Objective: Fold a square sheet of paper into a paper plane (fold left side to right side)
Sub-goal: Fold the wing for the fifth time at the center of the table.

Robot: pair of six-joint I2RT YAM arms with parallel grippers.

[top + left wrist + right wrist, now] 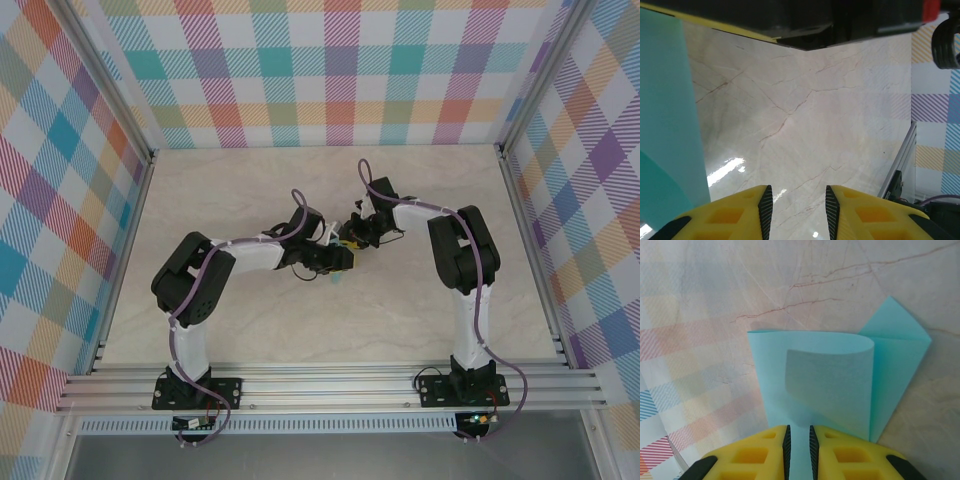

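Turquoise paper (pixel 830 385) lies on the pale marble bench (pixel 250 320) near the middle, partly folded, with a pointy corner poking out on one side and a soft flap curling up and over the rest. The right jaws are almost closed and are over that paper, which shows in the thin gap between the yellow fingers (pixel 850 455). The left jaws sit just beside them, open a fair way with nothing in between but bare bench, and the paper shows big and close along the left side of the left wrist view.
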